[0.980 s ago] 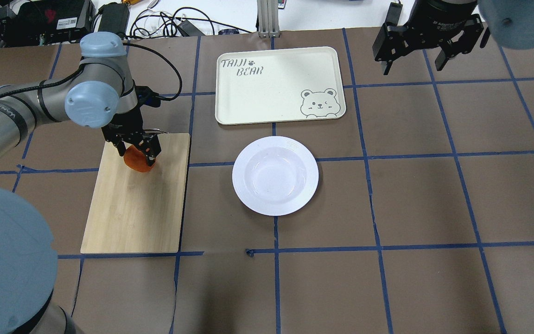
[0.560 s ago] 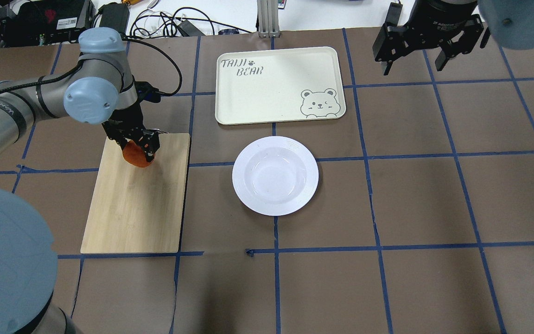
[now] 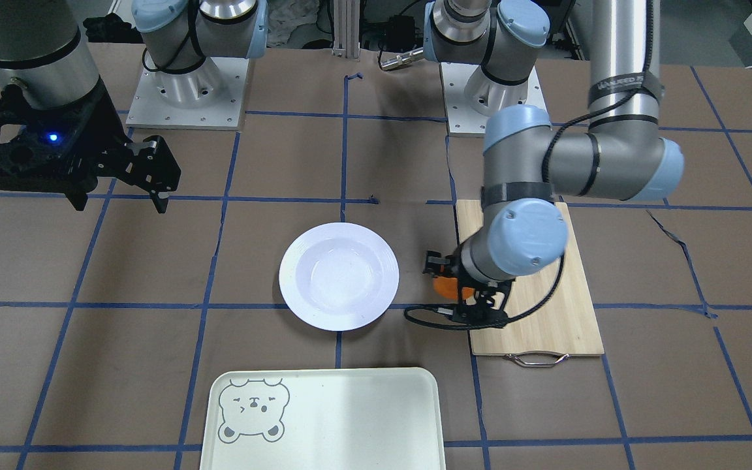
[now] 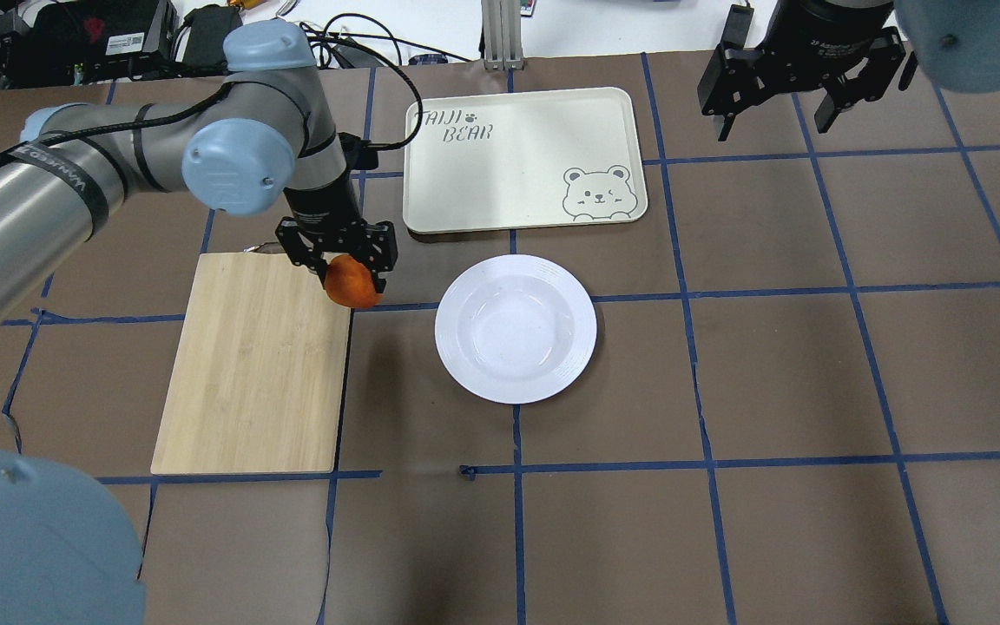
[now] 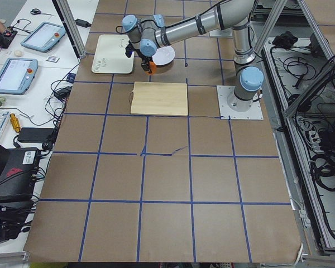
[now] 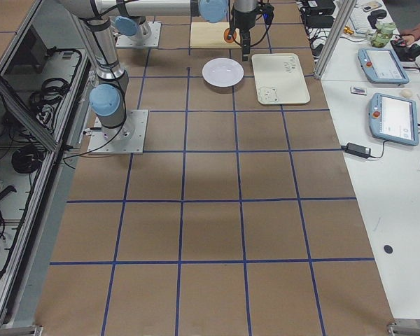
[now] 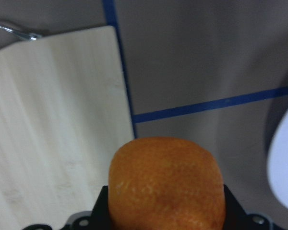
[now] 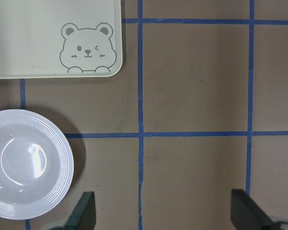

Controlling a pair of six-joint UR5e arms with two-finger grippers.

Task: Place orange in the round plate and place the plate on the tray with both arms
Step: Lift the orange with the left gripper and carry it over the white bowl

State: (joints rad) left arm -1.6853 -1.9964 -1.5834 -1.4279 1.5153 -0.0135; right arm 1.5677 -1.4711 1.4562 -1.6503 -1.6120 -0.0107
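My left gripper is shut on the orange, which hangs in the air above the right edge of the bamboo board. The left wrist view shows the orange filling the jaws. The white round plate lies empty on the table to the right of the orange, a short gap away. The cream tray with the bear face sits just behind the plate. My right gripper hangs open and high at the far right, well away from the plate.
The bamboo board has a metal handle on its far end. Cables and boxes lie beyond the table's back edge. Blue tape lines cross the brown table.
My left gripper has lifted the orange off the board and carried it right, toward the plate, to the board's right edge. The right arm has not moved.
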